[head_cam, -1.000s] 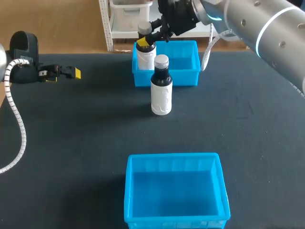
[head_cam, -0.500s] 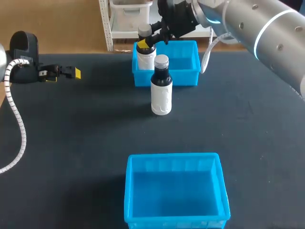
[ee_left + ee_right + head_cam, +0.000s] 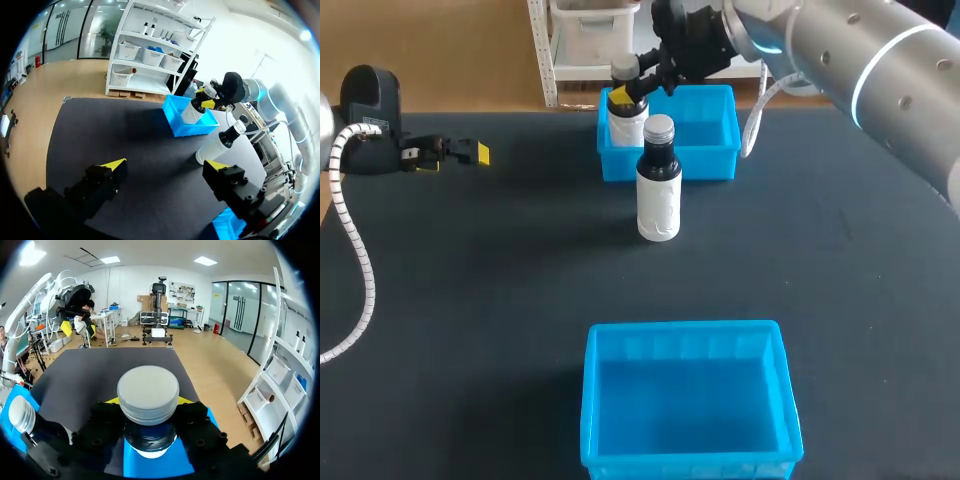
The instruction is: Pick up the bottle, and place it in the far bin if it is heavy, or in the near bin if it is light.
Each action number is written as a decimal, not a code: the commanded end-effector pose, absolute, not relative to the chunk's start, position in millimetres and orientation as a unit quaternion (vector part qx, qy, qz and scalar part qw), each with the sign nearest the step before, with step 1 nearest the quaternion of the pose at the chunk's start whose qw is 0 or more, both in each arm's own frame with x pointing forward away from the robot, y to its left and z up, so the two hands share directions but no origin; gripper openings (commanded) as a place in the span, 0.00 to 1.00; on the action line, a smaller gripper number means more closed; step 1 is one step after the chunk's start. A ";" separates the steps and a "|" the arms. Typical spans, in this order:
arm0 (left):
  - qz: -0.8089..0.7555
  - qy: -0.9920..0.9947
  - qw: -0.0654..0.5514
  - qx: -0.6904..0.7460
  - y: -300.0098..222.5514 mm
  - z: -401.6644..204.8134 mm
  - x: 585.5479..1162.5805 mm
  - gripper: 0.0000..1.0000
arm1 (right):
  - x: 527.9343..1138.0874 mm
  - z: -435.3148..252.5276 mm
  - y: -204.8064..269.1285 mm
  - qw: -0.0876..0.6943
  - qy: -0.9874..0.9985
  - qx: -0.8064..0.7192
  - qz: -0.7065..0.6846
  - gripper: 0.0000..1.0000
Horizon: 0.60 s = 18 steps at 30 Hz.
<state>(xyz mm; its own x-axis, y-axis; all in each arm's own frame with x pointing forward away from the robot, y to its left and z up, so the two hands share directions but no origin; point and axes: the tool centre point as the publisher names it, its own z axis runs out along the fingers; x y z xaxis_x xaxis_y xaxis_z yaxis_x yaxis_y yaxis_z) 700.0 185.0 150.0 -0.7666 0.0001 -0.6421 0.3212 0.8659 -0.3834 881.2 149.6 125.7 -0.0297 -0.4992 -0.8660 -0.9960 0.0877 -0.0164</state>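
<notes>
A white-labelled bottle [image 3: 627, 125] with a grey cap stands upright in the left end of the far blue bin [image 3: 705, 165], its base hidden by the bin wall. My right gripper [image 3: 623, 95] is shut on its neck. In the right wrist view the cap [image 3: 148, 392] sits between the fingers, with the bin [image 3: 150, 467] below. A second, dark-necked bottle [image 3: 658, 195] stands on the table just in front of the far bin. The near blue bin [image 3: 685, 335] holds nothing. My left gripper [image 3: 470, 152] rests open at the far left.
The left wrist view shows its own open gripper [image 3: 165, 165] above the dark mat, the far bin [image 3: 177, 131], the held bottle [image 3: 192, 111] and the standing bottle [image 3: 220, 145] ahead. A white cable [image 3: 355, 250] trails along the left edge.
My right gripper has sunk slightly with the bottle into the far bin's left end. The left arm and the standing bottle have not moved.
</notes>
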 end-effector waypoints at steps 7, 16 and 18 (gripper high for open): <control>-0.243 0.908 0.330 0.088 185.0 150.0 700.0 1.00 | 892.0 125.0 154.3 0.051 0.411 -0.693 0.590 0.00; -0.243 0.908 0.330 0.088 185.0 150.0 700.0 1.00 | 891.8 123.0 153.7 0.050 0.411 -0.691 0.593 0.00; -0.243 0.908 0.330 0.088 185.0 150.0 700.0 1.00 | 891.7 122.0 153.7 0.050 0.411 -0.690 0.594 0.00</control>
